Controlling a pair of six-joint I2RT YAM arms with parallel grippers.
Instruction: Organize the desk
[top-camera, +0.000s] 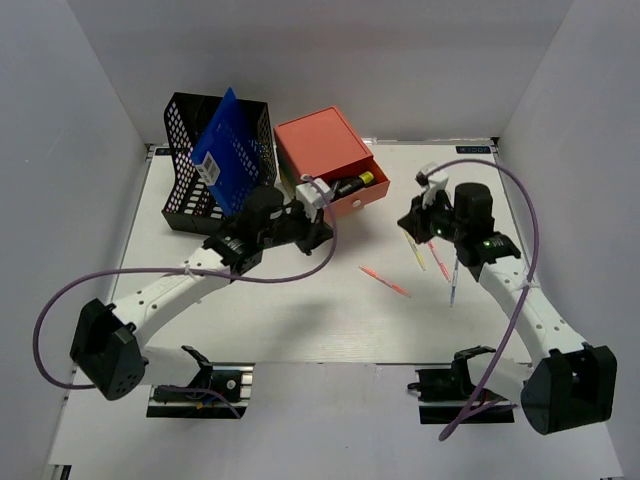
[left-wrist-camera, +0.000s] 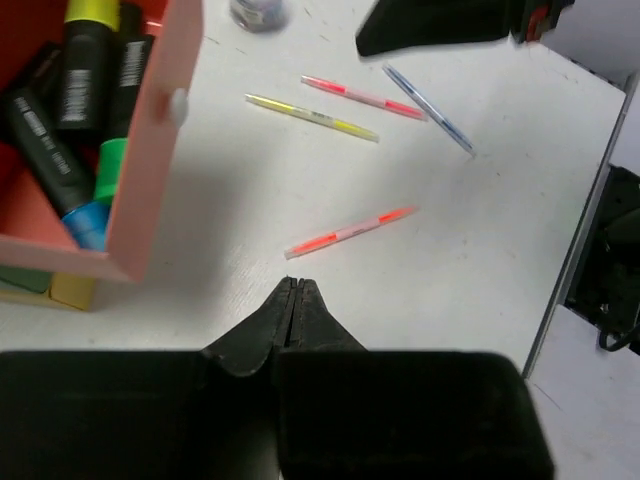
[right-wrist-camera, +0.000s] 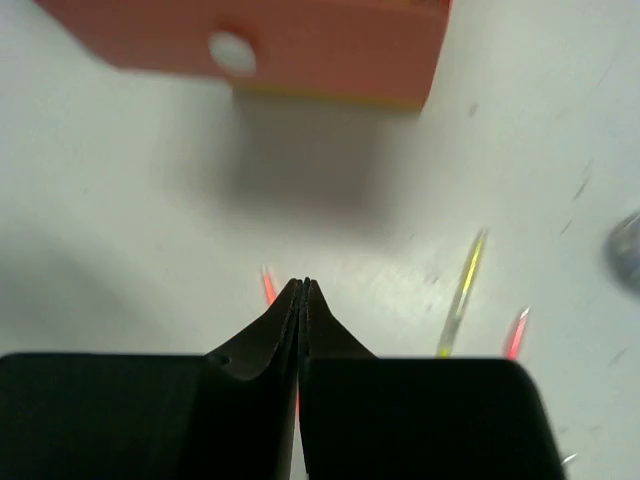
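Left jaws and right jaws pressed shut, empty, over the white bench (top-camera: 300, 320) spanning under both arms; for the pink pen (left-wrist-camera: 350, 230) lying just ahead of the left jaws, judged best: open first, straddle its middle crosswise, then carry to the open drawer (left-wrist-camera: 160, 130).

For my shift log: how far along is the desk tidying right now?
Done: markers sit in the open drawer; a blue folder stands in the mesh rack. In hand: nothing, left fingers and right fingers are shut empty. Remaining: four pens lie loose on the desk.
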